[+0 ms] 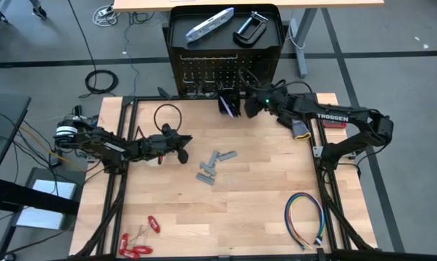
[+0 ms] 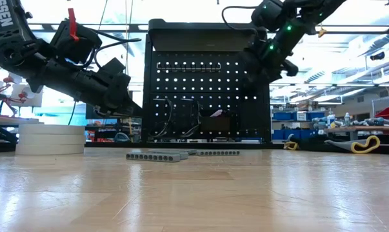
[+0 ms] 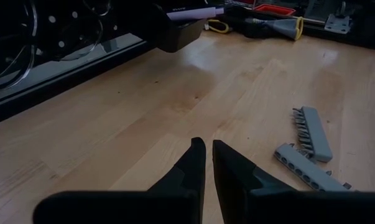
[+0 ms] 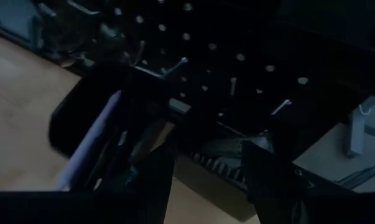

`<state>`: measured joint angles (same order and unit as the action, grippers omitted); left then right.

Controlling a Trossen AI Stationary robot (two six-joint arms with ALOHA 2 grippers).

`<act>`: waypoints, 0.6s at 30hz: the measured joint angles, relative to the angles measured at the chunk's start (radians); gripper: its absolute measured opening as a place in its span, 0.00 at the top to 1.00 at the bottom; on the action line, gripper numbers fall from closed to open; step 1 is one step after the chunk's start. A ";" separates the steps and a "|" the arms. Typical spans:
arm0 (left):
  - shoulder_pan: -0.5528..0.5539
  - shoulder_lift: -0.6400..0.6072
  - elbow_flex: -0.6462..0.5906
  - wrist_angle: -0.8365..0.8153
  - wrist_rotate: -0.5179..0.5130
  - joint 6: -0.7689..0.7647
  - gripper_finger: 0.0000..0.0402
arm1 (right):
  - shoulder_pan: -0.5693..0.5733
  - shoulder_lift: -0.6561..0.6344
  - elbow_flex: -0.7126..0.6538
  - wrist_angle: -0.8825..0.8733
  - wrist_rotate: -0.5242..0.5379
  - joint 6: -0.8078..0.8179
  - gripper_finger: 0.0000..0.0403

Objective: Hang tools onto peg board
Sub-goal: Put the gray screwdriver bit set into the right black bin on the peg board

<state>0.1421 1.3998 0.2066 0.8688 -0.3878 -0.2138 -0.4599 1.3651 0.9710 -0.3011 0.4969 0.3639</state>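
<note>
The left gripper (image 3: 206, 163) hangs low over the left half of the worktop (image 1: 254, 203), its jaws drawn almost together on nothing, a thin slit between the tips. In the high view it sits left of centre (image 1: 183, 147), with bare wood ahead of it. To its right in that view lie the grey metal pieces (image 1: 212, 168), a few strips with rows of sockets, well clear of every worktop edge. A black cable loop (image 1: 167, 114) lies just above the left arm in the frame. White tape rolls (image 2: 50, 139) are stacked at the left edge of the low view.

The right gripper (image 4: 207, 167) is up at the far edge, jaws half open around an object, close in front of the peg board (image 1: 204, 69) and its hooks. A small black bin (image 1: 229, 104) with a pale pen-like rod in it hangs at the board's foot, just left of that gripper (image 1: 253, 106) in the high view.

On the board's tray-like top, upper centre of the frame, rest a silver bar-shaped tool (image 1: 209, 24) and a black C-clamp (image 1: 250, 28). Red-handled hand tools (image 1: 137, 243) lie at the lower left corner, near the front edge; a multicoloured wire loop (image 1: 305, 217) lies lower right. The middle and front of the worktop stay open.
</note>
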 joint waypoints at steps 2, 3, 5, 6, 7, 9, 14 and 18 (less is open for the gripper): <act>0.000 0.000 0.000 0.000 0.000 0.000 0.91 | 0.023 0.000 0.000 -0.005 0.000 -0.001 0.51; 0.000 0.000 0.000 0.000 0.000 0.000 0.91 | 0.037 0.000 0.000 -0.008 0.000 -0.003 0.51; 0.000 0.000 0.000 0.000 0.000 0.000 0.91 | 0.073 0.000 0.000 -0.020 0.000 -0.007 0.51; 0.000 0.000 0.000 0.000 0.000 0.000 0.91 | 0.094 0.000 0.000 -0.030 0.000 -0.007 0.51; 0.000 0.000 0.000 0.000 0.000 0.000 0.91 | 0.118 0.000 0.000 -0.037 -0.003 -0.008 0.51; 0.000 0.000 0.000 0.000 0.000 0.000 0.91 | 0.175 0.006 0.000 -0.047 -0.047 -0.029 0.51; 0.000 0.000 0.000 0.000 0.000 0.000 0.91 | 0.355 0.031 -0.066 0.044 -0.164 -0.090 0.51; 0.000 0.000 0.000 0.000 0.043 0.000 0.91 | 0.464 0.093 -0.171 0.258 -0.161 -0.055 0.50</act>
<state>0.1421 1.3998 0.2066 0.8691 -0.3445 -0.2142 0.0038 1.4580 0.8001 -0.0429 0.3361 0.3086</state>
